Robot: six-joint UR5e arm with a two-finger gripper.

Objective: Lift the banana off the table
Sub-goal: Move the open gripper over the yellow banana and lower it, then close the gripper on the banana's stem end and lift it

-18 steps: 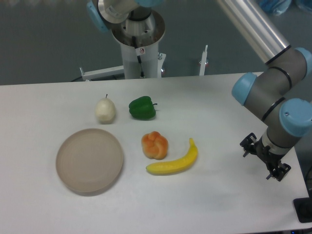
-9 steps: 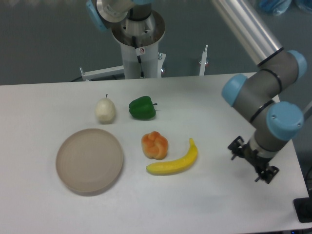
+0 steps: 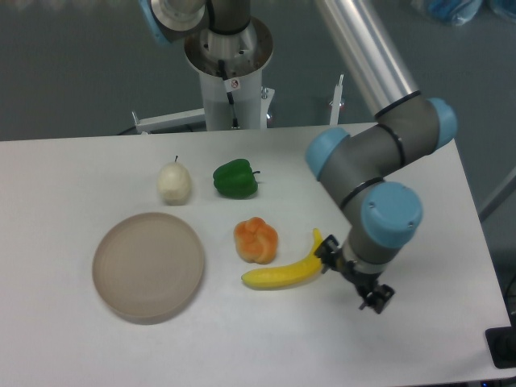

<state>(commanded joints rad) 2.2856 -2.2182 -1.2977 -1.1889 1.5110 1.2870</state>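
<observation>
The yellow banana (image 3: 284,272) lies on the white table (image 3: 72,169), right of centre, curving up to its right tip. My gripper (image 3: 352,276) points down just right of that tip, its blue wrist covering most of it. Black finger parts stick out on both sides of the wrist, spread apart, so it looks open and holds nothing. One of them is right beside the banana's upper right end; whether they touch is not clear.
A lumpy orange fruit (image 3: 255,239) sits close to the banana's left side. A beige plate (image 3: 147,264) is at the left, with a pale pear (image 3: 173,182) and a green pepper (image 3: 235,178) behind it. The robot's base (image 3: 228,76) stands beyond the far edge.
The arm has swung left from the table's right edge, bringing the gripper up to the banana's right end. The objects on the table have not moved.
</observation>
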